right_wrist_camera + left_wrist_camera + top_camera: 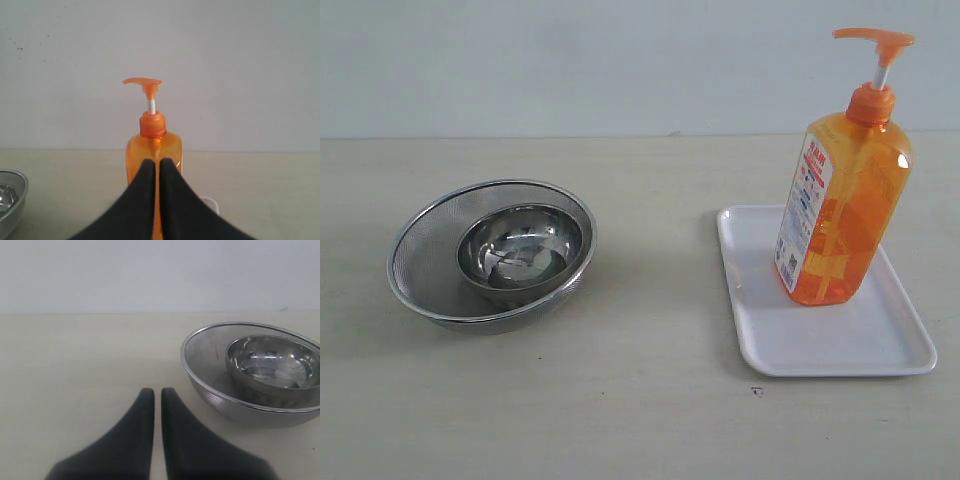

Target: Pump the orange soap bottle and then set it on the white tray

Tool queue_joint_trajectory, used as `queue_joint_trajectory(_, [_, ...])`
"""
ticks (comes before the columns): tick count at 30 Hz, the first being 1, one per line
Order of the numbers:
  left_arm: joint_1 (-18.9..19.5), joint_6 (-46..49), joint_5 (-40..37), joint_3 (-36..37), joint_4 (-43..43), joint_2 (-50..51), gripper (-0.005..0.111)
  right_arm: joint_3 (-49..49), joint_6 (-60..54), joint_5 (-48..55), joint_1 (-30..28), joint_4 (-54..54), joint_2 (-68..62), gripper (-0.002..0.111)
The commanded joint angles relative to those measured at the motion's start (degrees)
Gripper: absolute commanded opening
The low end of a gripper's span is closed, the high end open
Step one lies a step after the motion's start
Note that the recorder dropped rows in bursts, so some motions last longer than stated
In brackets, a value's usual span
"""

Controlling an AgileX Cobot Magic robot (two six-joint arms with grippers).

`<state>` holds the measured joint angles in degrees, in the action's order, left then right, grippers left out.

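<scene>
We think the orange soap bottle (840, 215) sits squarely on the white tray (860, 350); left gripper (157, 392), right gripper (156, 165) pressed together, no nudging.

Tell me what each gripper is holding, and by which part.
Nothing is held. The left gripper and the right gripper are both shut on nothing; the orange soap bottle stands free on the white tray, with no gripper touching it.
</scene>
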<state>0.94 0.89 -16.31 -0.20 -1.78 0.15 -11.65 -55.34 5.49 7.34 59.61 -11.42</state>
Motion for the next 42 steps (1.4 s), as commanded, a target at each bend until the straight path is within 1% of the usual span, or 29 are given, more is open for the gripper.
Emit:
queue_joint_trajectory(1, [0.2, 0.2, 0.2, 0.2, -0.5, -0.2, 0.005, 0.3, 0.0, -0.8, -0.4, 0.0, 0.4, 0.0])
queue_joint_trajectory(18, [0.2, 0.2, 0.2, 0.2, -0.5, -0.2, 0.005, 0.3, 0.0, -1.0, -0.4, 0.0, 0.4, 0.0])
queue_joint_trajectory(22, [0.2, 0.2, 0.2, 0.2, -0.5, -0.2, 0.005, 0.3, 0.0, -5.2, -0.4, 0.0, 0.4, 0.0])
queue_joint_trajectory(27, [0.2, 0.2, 0.2, 0.2, -0.5, -0.2, 0.005, 0.3, 0.0, -5.9, -0.4, 0.0, 0.4, 0.0])
queue_joint_trajectory(32, [0.2, 0.2, 0.2, 0.2, -0.5, -0.2, 0.005, 0.3, 0.2, -9.7, -0.4, 0.0, 0.4, 0.0])
queue_joint_trajectory(35, [0.2, 0.2, 0.2, 0.2, -0.5, -0.2, 0.005, 0.3, 2.2, -11.6, -0.4, 0.0, 0.4, 0.0])
queue_joint_trajectory(39, [0.2, 0.2, 0.2, 0.2, -0.5, -0.2, 0.005, -0.6, 2.3, -11.1, -0.4, -0.2, -0.3, 0.0])
queue_joint_trajectory(42, [0.2, 0.2, 0.2, 0.2, -0.5, -0.2, 0.005, -2.8, 1.2, -9.3, -0.4, -0.2, -3.1, 0.0])
